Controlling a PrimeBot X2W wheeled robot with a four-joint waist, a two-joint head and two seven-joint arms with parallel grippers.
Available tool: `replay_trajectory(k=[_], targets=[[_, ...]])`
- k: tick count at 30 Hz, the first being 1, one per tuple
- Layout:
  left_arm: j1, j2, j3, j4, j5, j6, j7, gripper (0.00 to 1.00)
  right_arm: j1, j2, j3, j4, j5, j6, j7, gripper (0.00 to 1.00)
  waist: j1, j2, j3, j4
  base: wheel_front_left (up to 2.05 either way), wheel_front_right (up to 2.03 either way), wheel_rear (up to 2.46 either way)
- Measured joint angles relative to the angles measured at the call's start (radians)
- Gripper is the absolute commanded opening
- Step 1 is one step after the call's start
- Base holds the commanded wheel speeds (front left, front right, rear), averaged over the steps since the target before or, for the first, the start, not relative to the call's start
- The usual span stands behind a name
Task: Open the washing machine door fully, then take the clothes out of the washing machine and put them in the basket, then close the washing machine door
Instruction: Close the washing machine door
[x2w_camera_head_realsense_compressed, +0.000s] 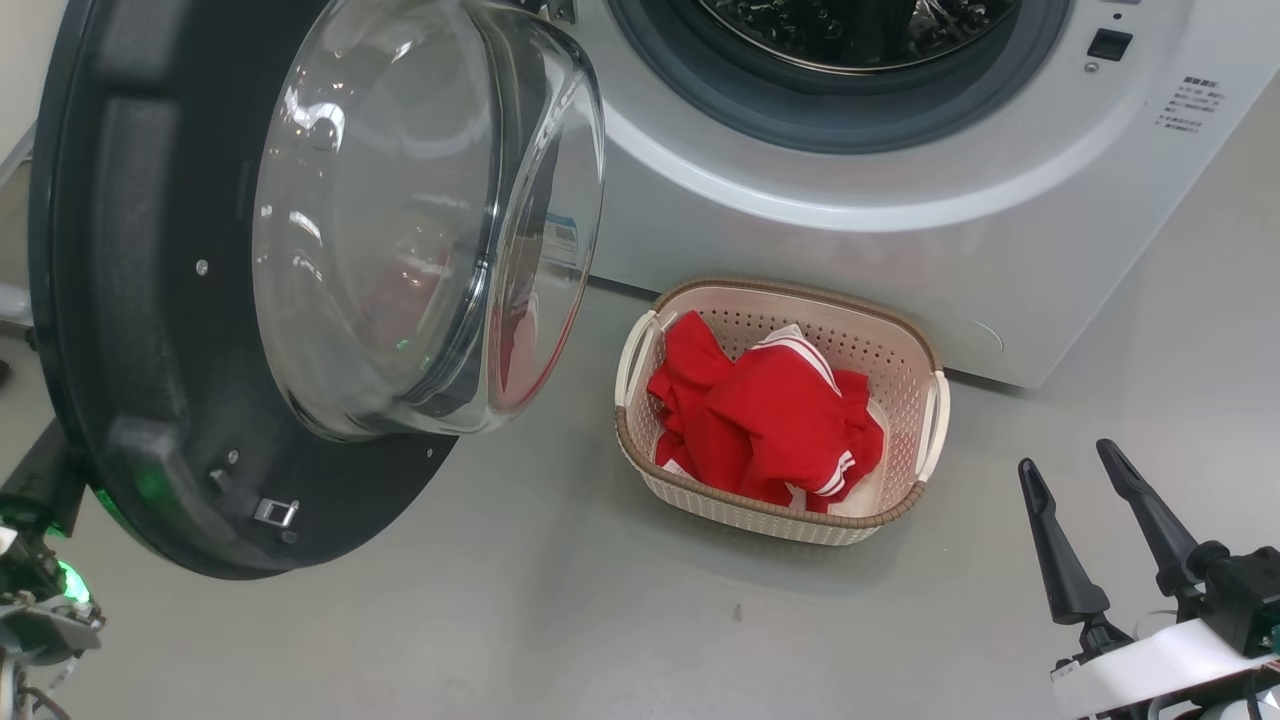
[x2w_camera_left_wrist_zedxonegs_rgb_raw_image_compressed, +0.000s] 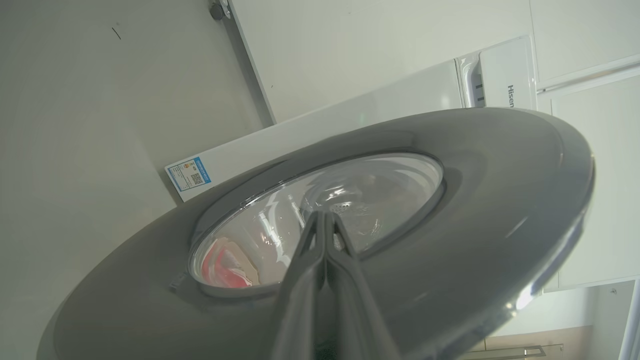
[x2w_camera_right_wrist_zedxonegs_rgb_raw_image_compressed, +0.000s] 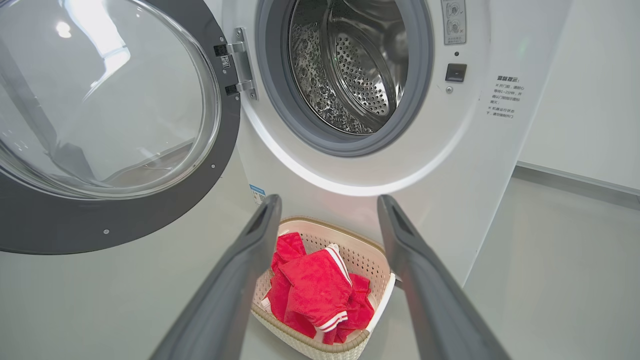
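Observation:
The washing machine door (x2w_camera_head_realsense_compressed: 130, 350) stands swung open at the left, its glass bowl facing the basket. The washing machine (x2w_camera_head_realsense_compressed: 900, 240) is behind it; its steel drum (x2w_camera_right_wrist_zedxonegs_rgb_raw_image_compressed: 350, 65) shows bare metal. The cream basket (x2w_camera_head_realsense_compressed: 760, 515) sits on the floor before the machine, and the red clothes (x2w_camera_head_realsense_compressed: 770, 420) lie heaped in it. My right gripper (x2w_camera_head_realsense_compressed: 1070, 465) hangs open and empty to the basket's right, above the floor. In the left wrist view my left gripper (x2w_camera_left_wrist_zedxonegs_rgb_raw_image_compressed: 324, 216) is shut with nothing in it. Its tips are at the door's outer face (x2w_camera_left_wrist_zedxonegs_rgb_raw_image_compressed: 450, 240); contact is unclear.
Grey floor (x2w_camera_head_realsense_compressed: 560, 620) spreads around the basket. Part of my left arm with a green light (x2w_camera_head_realsense_compressed: 60, 585) shows behind the door's lower edge. A white wall and skirting (x2w_camera_right_wrist_zedxonegs_rgb_raw_image_compressed: 575, 170) run right of the machine. A blue sticker (x2w_camera_left_wrist_zedxonegs_rgb_raw_image_compressed: 189, 174) marks the machine's front.

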Motion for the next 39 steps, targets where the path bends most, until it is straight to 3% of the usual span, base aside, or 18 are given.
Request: replay_trajectory(k=[16,28,39], targets=[[0.097,-0.065,-0.078,-0.142,-0.032,-0.032,0.084,0.0,-0.032,0.015,0.006,-0.016,0.009,0.0,-0.002,1.0,0.0,0.0,0.019,-0.06,0.0,0.0,0.0],[0.142,-0.148,-0.143,-0.207,-0.023,-0.035,0.09,0.0,-0.064,0.041,0.017,0.004,0.019,0.003,-0.012,1.0,0.0,0.0,0.027,-0.15,0.0,0.0,0.0],[0.144,-0.176,-0.183,-0.23,0.034,-0.035,0.082,0.0,-0.092,0.058,0.03,0.031,0.028,0.01,-0.017,1.0,0.0,0.0,0.029,-0.244,0.0,0.0,0.0]])
